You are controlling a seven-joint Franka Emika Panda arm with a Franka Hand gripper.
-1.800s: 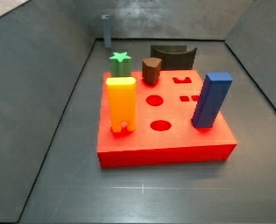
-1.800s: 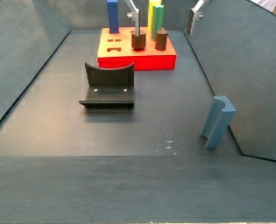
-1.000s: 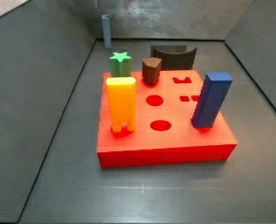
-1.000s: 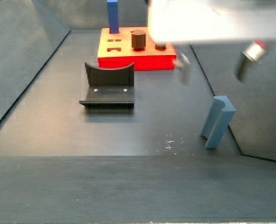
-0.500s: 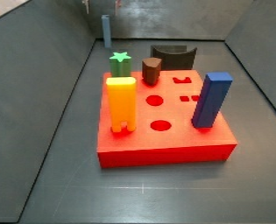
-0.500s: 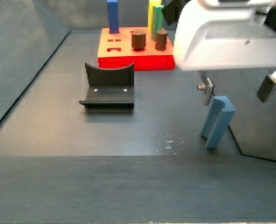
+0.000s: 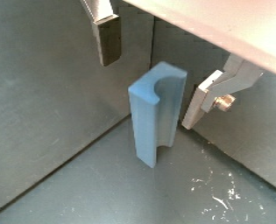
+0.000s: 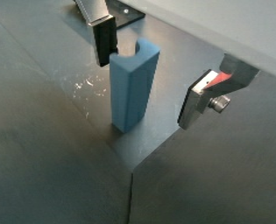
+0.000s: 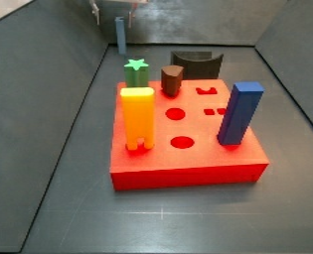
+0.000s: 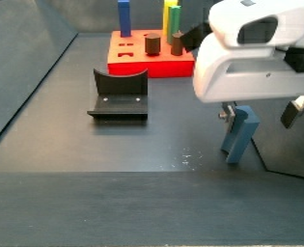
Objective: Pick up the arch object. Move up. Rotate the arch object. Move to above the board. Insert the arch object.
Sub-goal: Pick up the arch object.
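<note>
The arch object [image 7: 152,114] is a tall light blue block with a semicircular cut-out in its top end. It stands upright on the grey floor close to a side wall and shows in both side views [image 10: 239,135] [image 9: 120,38]. My gripper [image 7: 158,70] is open, with one finger on each side of the block's top and not touching it, as both wrist views show [image 8: 152,70]. In a side view my gripper [image 10: 258,116] hangs over the block. The red board [image 9: 186,167] with shaped holes lies further off [image 10: 167,68].
On the board stand an orange block [image 9: 137,117], a dark blue block [image 9: 238,112], a green star peg [image 9: 136,71] and a brown peg [image 9: 171,79]. The dark fixture [image 10: 120,95] stands between board and arch object. Grey walls enclose the floor.
My gripper has come down from above into the side view and now straddles the top of the blue arch object. The block and board have not moved.
</note>
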